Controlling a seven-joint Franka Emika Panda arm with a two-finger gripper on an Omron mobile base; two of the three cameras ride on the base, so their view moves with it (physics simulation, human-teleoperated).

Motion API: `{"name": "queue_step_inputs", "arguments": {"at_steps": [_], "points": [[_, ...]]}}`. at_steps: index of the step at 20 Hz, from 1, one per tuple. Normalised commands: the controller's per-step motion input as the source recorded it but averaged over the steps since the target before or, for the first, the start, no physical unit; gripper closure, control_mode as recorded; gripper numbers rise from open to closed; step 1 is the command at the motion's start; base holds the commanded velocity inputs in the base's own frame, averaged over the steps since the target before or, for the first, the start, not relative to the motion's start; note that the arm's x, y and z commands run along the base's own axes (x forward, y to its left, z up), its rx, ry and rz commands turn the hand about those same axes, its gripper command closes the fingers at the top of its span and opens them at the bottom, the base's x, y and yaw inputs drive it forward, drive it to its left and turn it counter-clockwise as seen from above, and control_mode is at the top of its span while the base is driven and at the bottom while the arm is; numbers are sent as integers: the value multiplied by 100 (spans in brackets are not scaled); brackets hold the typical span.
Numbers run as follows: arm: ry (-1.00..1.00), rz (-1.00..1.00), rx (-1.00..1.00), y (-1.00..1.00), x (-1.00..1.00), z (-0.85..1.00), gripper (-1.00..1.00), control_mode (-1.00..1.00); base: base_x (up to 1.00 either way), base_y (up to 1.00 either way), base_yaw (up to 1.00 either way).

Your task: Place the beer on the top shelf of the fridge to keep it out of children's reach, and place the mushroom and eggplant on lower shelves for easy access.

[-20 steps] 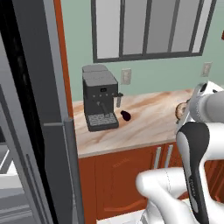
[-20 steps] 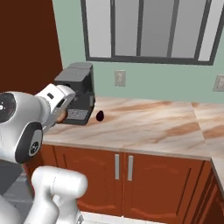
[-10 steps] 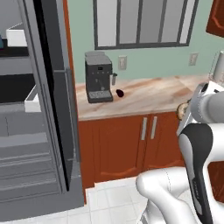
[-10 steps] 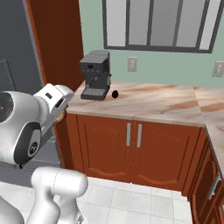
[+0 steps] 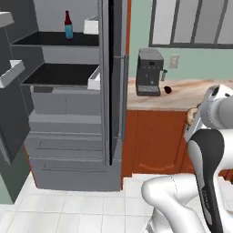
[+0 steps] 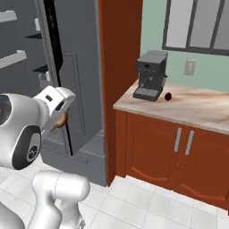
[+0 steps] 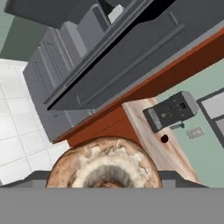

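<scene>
The mushroom [image 7: 104, 162] is judged light, soft and easily bruised, so a gentle hold across the sides of the cap is called for rather than a hard squeeze. It is seen at the bottom centre of the hand view as a round tan-brown cap with a paler, ragged centre. The jaws are spread wide about it, and it appears to be pinched between them; in the left base view it shows as a brown lump [image 5: 190, 116] at the right edge, at the gripper [image 5: 195, 119].

The beer [image 5: 68, 25], a slim dark bottle with a reddish neck and teal label, is set upright on the top shelf [image 5: 54, 40] of the fridge [image 5: 68, 136]. The eggplant [image 6: 168, 96], a glossy, firm, probably slippery dark oval, lies on the desk [image 6: 197, 107] just beside the coffee machine [image 6: 151, 74].
</scene>
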Motion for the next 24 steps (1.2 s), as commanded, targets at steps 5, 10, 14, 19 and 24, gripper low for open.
{"name": "queue_step_inputs", "arguments": {"at_steps": [5, 10, 14, 19, 24], "points": [[0, 0, 0, 0, 0, 0, 100, 100, 0, 50, 64], [0, 0, 0, 0, 0, 0, 100, 100, 13, 53, 58], [0, 0, 0, 0, 0, 0, 100, 100, 44, 44, 40], [0, 0, 0, 0, 0, 0, 100, 100, 56, 26, 8], [0, 0, 0, 0, 0, 0, 100, 100, 60, 18, -17]]}}
